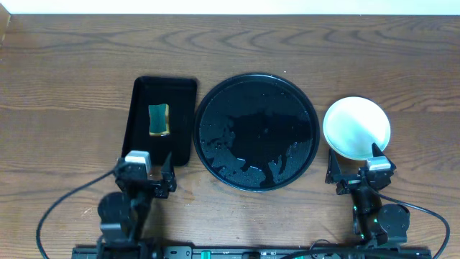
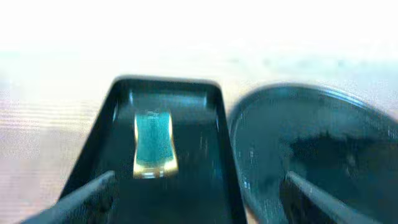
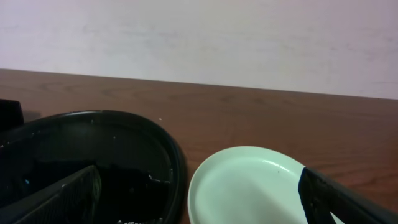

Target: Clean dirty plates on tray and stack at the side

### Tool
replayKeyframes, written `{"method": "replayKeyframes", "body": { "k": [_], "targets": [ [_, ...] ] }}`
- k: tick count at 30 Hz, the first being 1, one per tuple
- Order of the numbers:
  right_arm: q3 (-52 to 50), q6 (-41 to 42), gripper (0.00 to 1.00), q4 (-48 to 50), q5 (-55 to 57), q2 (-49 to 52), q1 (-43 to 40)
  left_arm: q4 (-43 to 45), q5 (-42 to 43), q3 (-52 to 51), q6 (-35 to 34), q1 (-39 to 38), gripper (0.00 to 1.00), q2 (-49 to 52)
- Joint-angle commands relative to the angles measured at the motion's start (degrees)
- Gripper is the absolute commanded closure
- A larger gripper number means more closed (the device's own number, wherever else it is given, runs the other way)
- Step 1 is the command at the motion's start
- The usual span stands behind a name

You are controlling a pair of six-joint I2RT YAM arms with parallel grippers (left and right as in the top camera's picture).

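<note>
The large round black tray sits mid-table, wet and with no plates on it; it also shows in the left wrist view and the right wrist view. A pale plate lies on the table right of the tray, seen as mint-green in the right wrist view; I cannot tell whether others are stacked under it. My left gripper is open and empty at the near end of the sponge tray, its fingers wide apart. My right gripper is open and empty just in front of the plate.
A smaller rectangular black tray left of the round tray holds a green-and-yellow sponge, also in the left wrist view. Brown wooden table all round; a pale wall stands behind it.
</note>
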Motion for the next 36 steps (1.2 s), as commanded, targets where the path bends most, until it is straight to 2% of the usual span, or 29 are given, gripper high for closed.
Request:
{"method": "replayKeyframes", "body": {
  "k": [1, 6, 11, 14, 17, 36],
  "targets": [
    [-0.1, -0.2, 0.01, -0.2, -0.1, -0.4, 0.3, 4.4, -0.5, -5.4, -0.7, 0.2, 0.18, -6.2],
    [-0.1, -0.2, 0.01, -0.2, -0.1, -0.4, 0.3, 13.5, -1.9, -10.0, -0.7, 0.2, 0.18, -6.8],
    [-0.1, -0.2, 0.01, -0.2, -0.1, -0.4, 0.3, 16.6, -3.3, -9.9, 3.3, 0.2, 0.18, -6.8],
    [-0.1, -0.2, 0.01, -0.2, -0.1, -0.4, 0.3, 15.5, -3.3, -9.9, 4.3, 0.2, 0.18, -6.8],
    [-0.1, -0.2, 0.01, -0.2, -0.1, -0.4, 0.3, 10.3, -2.9, -9.9, 4.2, 0.2, 0.18, -6.8],
    [-0.1, -0.2, 0.01, -0.2, -0.1, -0.4, 0.3, 10.6, -2.9, -9.9, 4.0, 0.2, 0.18, -6.6]
  ]
}}
